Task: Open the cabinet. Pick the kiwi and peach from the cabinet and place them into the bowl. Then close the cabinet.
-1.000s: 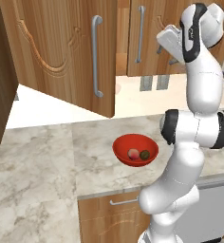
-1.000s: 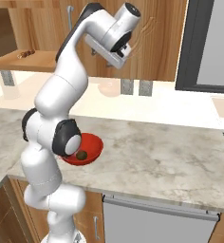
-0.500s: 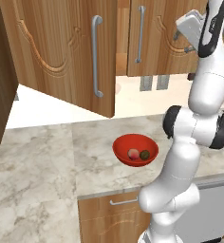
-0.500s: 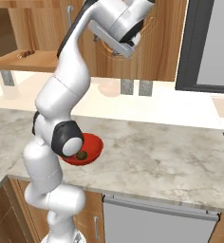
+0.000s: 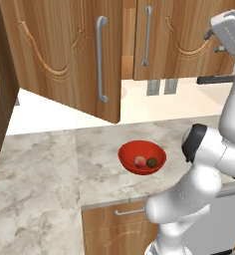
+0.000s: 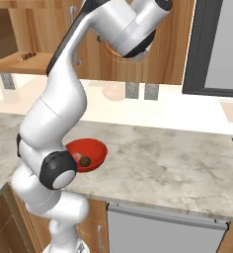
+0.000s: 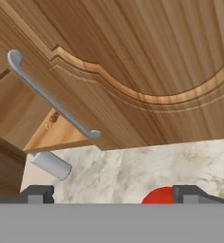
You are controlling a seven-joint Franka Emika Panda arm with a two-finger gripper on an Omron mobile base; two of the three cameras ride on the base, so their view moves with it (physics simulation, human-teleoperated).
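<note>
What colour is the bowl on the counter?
Glossy red; the bowl shows best in the left base view.

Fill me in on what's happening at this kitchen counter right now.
The robot arm is raised in front of the wooden cabinet, its gripper open and empty, facing a carved door panel. The left door stands swung open; the right one looks nearly shut. The red bowl sits on the marble counter with the peach and a dark kiwi already inside. Closing the cabinet is what remains.

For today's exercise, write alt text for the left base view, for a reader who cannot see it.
A red bowl on a marble counter holds a peach and a kiwi. Above it, the wooden cabinet has its left door swung open, while the white robot arm reaches up at right.
</note>
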